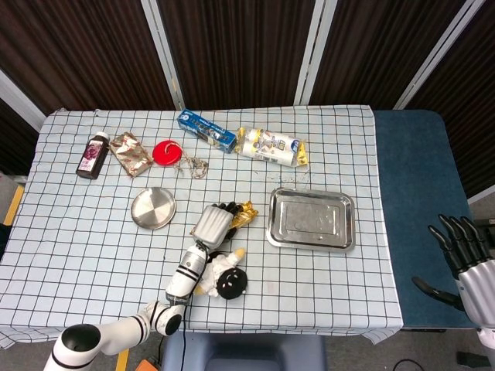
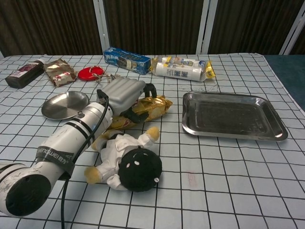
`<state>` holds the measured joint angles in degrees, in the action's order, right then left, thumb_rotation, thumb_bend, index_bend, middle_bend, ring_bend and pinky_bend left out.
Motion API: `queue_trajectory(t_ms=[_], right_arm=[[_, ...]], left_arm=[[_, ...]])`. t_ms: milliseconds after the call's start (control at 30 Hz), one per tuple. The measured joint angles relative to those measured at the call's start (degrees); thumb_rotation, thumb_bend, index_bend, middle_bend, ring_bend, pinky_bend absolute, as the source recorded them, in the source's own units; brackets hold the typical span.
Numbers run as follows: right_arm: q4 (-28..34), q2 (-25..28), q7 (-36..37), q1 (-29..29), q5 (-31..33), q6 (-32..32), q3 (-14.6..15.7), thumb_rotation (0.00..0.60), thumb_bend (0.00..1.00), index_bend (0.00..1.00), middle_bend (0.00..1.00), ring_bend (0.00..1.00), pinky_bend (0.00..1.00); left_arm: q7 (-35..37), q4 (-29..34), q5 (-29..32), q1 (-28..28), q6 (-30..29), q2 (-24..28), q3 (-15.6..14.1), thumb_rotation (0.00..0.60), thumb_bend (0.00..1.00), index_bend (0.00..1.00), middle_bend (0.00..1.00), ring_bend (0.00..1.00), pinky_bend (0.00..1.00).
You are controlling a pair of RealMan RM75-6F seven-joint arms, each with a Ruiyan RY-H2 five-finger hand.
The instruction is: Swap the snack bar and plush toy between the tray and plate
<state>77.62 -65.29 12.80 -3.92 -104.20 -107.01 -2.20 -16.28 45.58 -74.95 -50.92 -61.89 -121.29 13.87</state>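
Chest view puts the left hand (image 2: 125, 94) at the middle of the table, its grey back up and its dark fingers (image 2: 150, 89) curled over the crinkled gold-foil snack bar (image 2: 151, 108), which it grips; one end of the bar looks tilted up off the cloth. Just in front of the forearm lies the plush toy with a black head, white outfit and tan limbs (image 2: 127, 160), on its back on the cloth, touching the arm's side. To the bar's right sits the rectangular shiny steel tray (image 2: 271, 134), near but apart from it. To the hand's left rests the small round steel plate (image 2: 52, 110).

Head view shows the right hand (image 1: 465, 259) well off to the side over the dark blue surface (image 1: 418, 178) beside the table, fingers spread and grasping nothing.

Along the far edge of the white cloth with a black grid (image 2: 228, 191) lie a dark bottle (image 2: 23, 74), a brown foil packet (image 2: 60, 71), a red disc (image 2: 90, 72), a blue box (image 2: 127, 59) and a white-and-yellow packet (image 2: 183, 67). Dark brown curtains with pale upright posts (image 1: 232, 54) close the room behind.
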Motion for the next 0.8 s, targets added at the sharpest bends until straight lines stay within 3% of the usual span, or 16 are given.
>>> queue_trajectory(t_ms=[400, 800], right_arm=[[-0.41, -0.3, -0.32, -0.06, 0.19, -0.09, -0.28, 0.6, 0.1, 0.14, 0.0, 0.0, 0.0], [-0.5, -0.62, -1.03, -0.18, -0.03, 0.09, -0.22, 0.6, 0.1, 0.14, 0.0, 0.0, 0.0]], left_arm=[[3.4, -0.48, -4.29, 0.37, -5.06, 2.04, -0.69, 0.6, 0.47, 0.69, 0.74, 0.75, 0.76], [2.78, 4.93, -5.22, 4.04, -7.29, 12.69, -1.19, 0.6, 0.47, 0.69, 0.74, 0.75, 0.76]])
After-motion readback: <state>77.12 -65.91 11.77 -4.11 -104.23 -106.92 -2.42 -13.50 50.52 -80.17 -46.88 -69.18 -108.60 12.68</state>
